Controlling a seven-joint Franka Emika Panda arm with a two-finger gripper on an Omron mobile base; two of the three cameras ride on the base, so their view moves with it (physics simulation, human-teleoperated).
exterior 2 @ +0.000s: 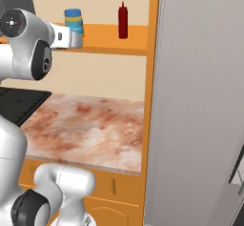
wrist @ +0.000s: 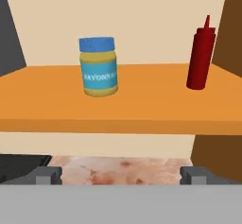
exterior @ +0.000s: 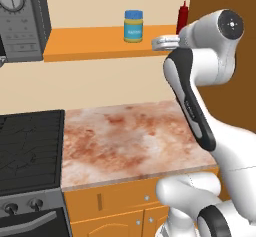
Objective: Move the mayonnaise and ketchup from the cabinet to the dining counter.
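The mayonnaise [wrist: 98, 67], a squat jar with a blue lid and blue label, stands upright on the orange cabinet shelf [wrist: 118, 106], left of centre in the hand view. The ketchup [wrist: 201, 53], a slim dark-red bottle, stands further right on the same board. My gripper [wrist: 122, 175] is open, short of the shelf's front edge, level with it and holding nothing. In the left base view the mayonnaise [exterior: 133, 26] sits in clear view on the shelf [exterior: 90, 43] and the ketchup is partly behind my arm. In the right base view my hand hides part of the mayonnaise [exterior 2: 74, 16]; the ketchup [exterior 2: 123, 21] stands free. The dining counter is out of view.
Below the shelf lies a marbled worktop [exterior: 130, 136] with a black cooktop [exterior: 30, 146] at its left. A microwave [exterior: 22, 16] hangs at the shelf's left end. A tall grey panel [exterior 2: 200, 101] and an orange cabinet side [exterior 2: 152, 53] close off the right.
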